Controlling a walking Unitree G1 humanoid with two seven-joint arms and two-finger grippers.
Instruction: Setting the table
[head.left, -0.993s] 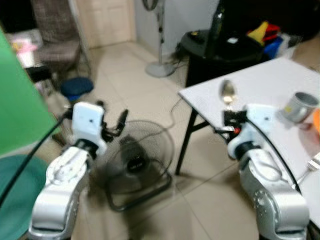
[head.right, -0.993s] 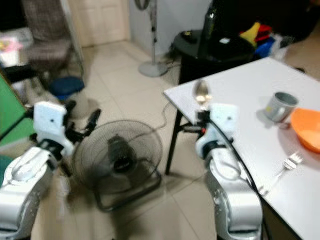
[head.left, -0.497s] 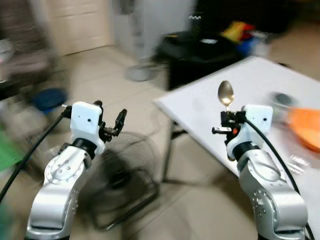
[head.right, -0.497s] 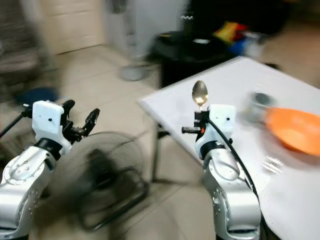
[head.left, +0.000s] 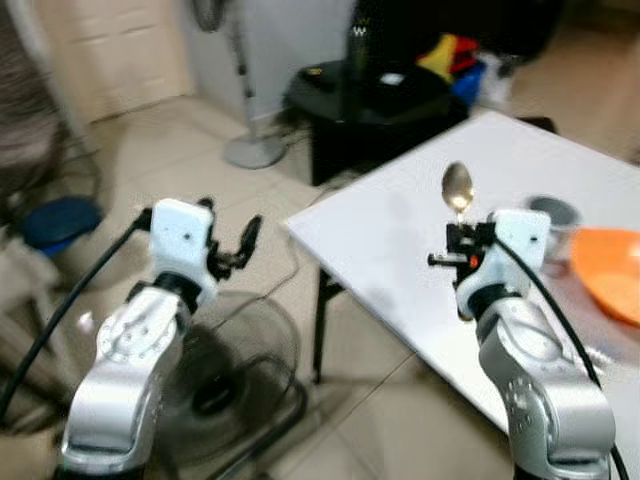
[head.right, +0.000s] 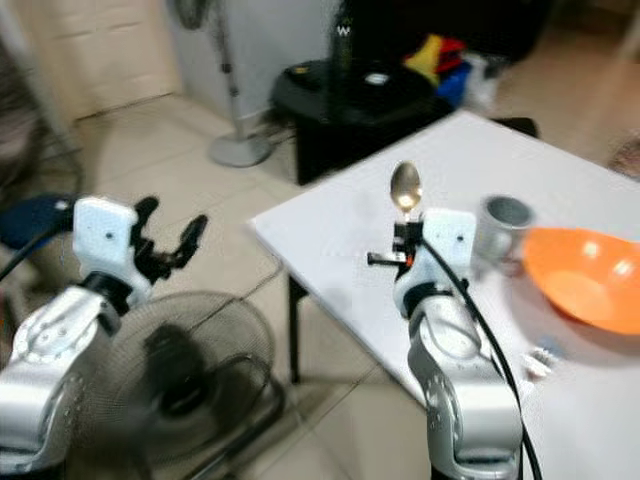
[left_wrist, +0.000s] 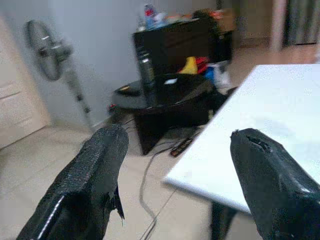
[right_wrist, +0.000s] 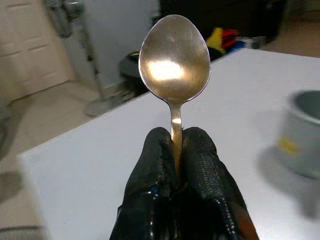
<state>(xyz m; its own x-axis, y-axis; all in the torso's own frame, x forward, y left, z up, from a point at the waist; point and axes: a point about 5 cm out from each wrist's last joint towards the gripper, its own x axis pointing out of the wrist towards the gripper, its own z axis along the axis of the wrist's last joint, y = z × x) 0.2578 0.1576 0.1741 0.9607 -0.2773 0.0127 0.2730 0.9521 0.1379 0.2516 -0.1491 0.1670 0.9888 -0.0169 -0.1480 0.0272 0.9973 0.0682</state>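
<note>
Right end effector (right_wrist: 174, 150) at centre right of the head views, fingers pinched tight on the handle of a metal spoon (right_wrist: 174, 60), bowl pointing straight up. Spoon (head.left: 458, 186) raised above the near edge of a white surface (head.left: 400, 240) that fills the right half of the frame.

On that surface, right of the spoon: a grey metal cup (head.right: 505, 224), and beside it an orange bowl (head.right: 590, 280) at the right edge. Something small and pale lying below the bowl, too blurred to identify. A faint yellow mark on the cup in the right wrist view, unreadable.

Left end effector (head.left: 232, 245) at centre left, held above tiled floor, fingers (left_wrist: 95, 170) spread wide apart and holding nothing.

Lower left: a black floor fan (head.right: 180, 380) lying on the tiles. Upper centre: a black round stand (head.left: 370, 95) with a dark bottle carrying a small white mark, illegible. Upper left: a standing fan (head.left: 240, 90) and a pale door (head.left: 110, 50).
</note>
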